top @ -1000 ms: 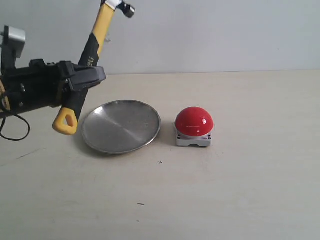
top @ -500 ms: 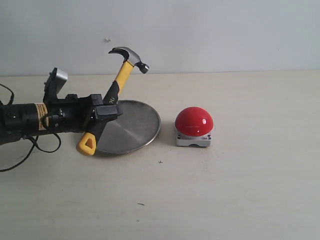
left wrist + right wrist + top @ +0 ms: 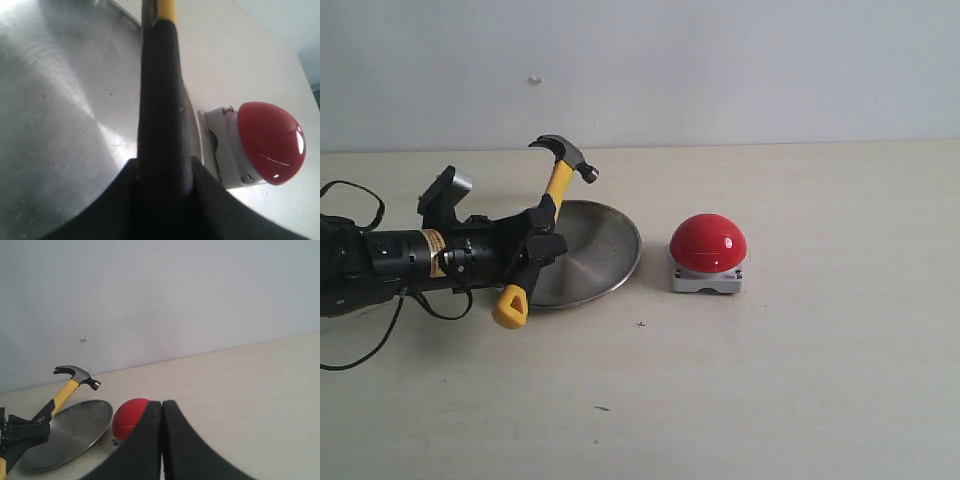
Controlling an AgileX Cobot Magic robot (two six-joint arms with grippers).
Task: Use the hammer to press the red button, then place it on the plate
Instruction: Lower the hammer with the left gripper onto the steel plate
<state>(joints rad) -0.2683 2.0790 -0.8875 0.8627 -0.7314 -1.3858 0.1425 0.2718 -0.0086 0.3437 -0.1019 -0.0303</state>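
Currently left hand grasps hammer by its black grip, handle slanting over plate; right hand clenched.

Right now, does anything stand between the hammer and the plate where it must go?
Nothing visible. The left gripper holds the hammer tilted at the bare plate's edge; the button sits apart beside it.

I can't read any text from here. A yellowish label wraps the left arm, but its print is too small to make out. Pale lettering on the black grip of the hammer is too blurred.
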